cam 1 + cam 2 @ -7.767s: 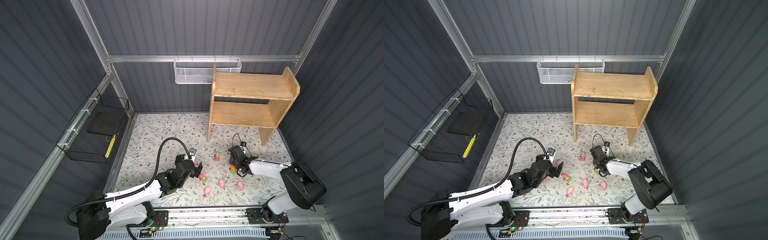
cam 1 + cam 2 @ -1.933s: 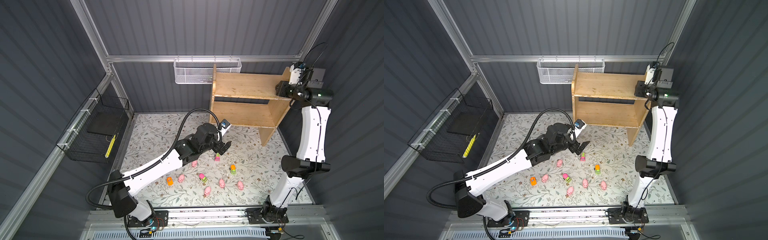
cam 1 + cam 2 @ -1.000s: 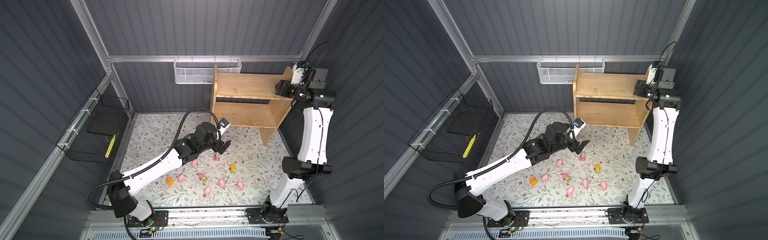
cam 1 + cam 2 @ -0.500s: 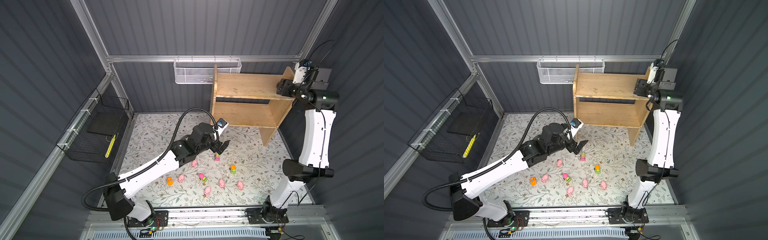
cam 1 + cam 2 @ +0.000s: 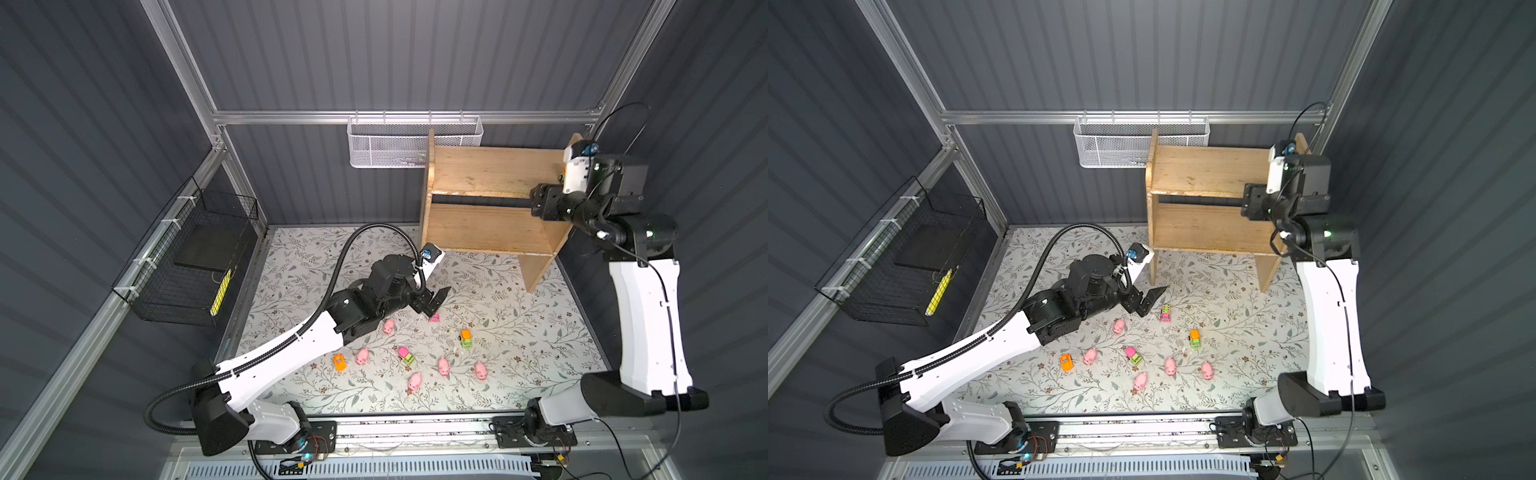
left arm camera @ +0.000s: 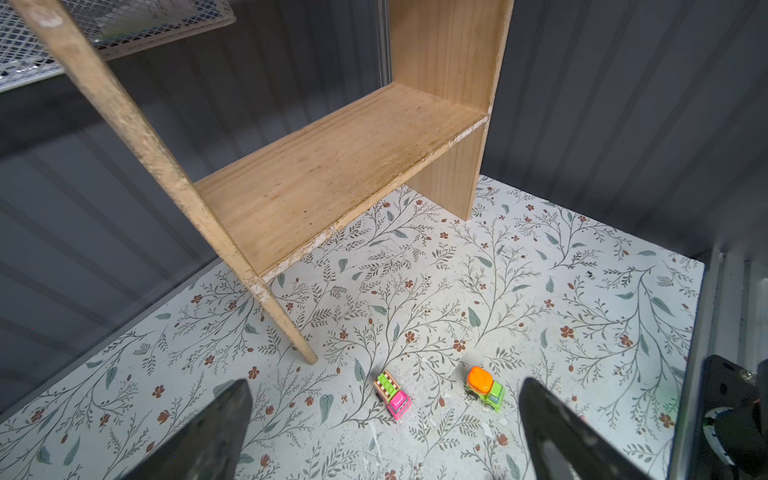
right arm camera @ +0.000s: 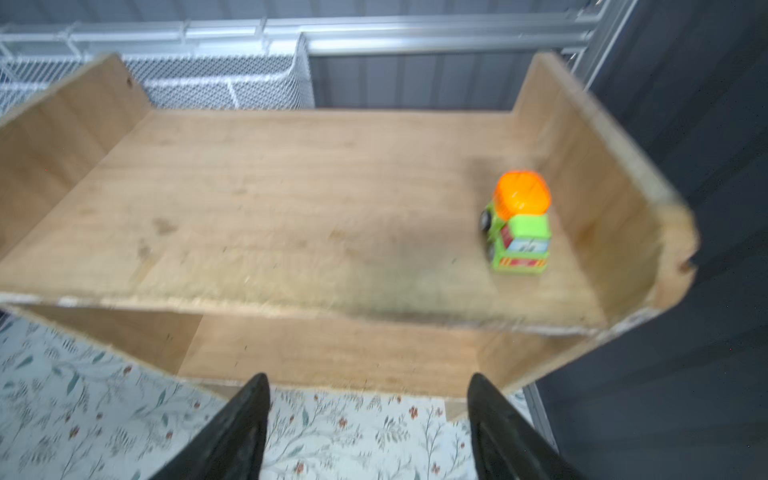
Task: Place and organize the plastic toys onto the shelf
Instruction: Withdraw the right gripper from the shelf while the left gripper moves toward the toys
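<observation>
The wooden shelf (image 5: pixel 490 174) (image 5: pixel 1204 170) stands at the back right. A green and orange vehicle (image 7: pixel 519 228) sits on its top tier beside the right side panel. My right gripper (image 5: pixel 536 203) (image 5: pixel 1248 205) (image 7: pixel 368 379) hangs open and empty just in front of that tier. High over the floor, my left gripper (image 5: pixel 434 302) (image 5: pixel 1152 301) (image 6: pixel 384 386) is wide open and holds nothing. Just beyond its tips lies a pink truck (image 5: pixel 434 318) (image 6: pixel 392 397). An orange-green vehicle (image 5: pixel 466 338) (image 6: pixel 484 388) lies beside the truck. Several pink pigs (image 5: pixel 444 366) and other vehicles (image 5: pixel 406 356) are scattered nearer the front.
A white mesh basket (image 5: pixel 415 141) hangs on the back wall behind the shelf's left panel. A black wire basket (image 5: pixel 195 257) hangs on the left wall. Grey walls close in the floral mat (image 5: pixel 519 332), and the arms' rail (image 5: pixel 395 428) runs along the front.
Both arms have left the floor toys since the earliest frames. In the last second the right gripper has drawn back a little from the top tier, and the left gripper has shifted slightly left.
</observation>
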You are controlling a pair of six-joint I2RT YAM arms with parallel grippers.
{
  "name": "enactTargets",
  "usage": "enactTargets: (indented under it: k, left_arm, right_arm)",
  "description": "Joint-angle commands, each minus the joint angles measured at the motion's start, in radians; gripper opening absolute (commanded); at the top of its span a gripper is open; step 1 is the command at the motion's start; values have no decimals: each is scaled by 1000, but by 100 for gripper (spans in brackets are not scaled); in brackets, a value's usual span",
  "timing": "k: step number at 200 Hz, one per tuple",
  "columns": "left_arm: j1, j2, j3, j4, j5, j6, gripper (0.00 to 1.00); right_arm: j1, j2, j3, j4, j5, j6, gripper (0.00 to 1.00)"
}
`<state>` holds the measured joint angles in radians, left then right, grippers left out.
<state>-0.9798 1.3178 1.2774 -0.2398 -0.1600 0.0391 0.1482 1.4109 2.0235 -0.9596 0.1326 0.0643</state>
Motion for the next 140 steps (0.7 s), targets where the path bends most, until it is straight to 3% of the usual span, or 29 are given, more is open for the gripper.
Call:
enactTargets:
  k: [1,26,81,140]
  left_arm:
    - [7,-63,-60,-6,-10,-58,100]
    - [7,-139,-144,-14,-24,-114,100]
    - [-5,-288,-337,-44,-47,-263,100]
    - [-53,-440,-537,-49,-115,-430,100]
  right_arm:
    - [50,-125,-190,77,67,47,75]
    - [135,-266,-369,109,124,88,74]
    - [315,-502,-693,137,131,230,74]
    - [560,-612,-989,178,204,384,74]
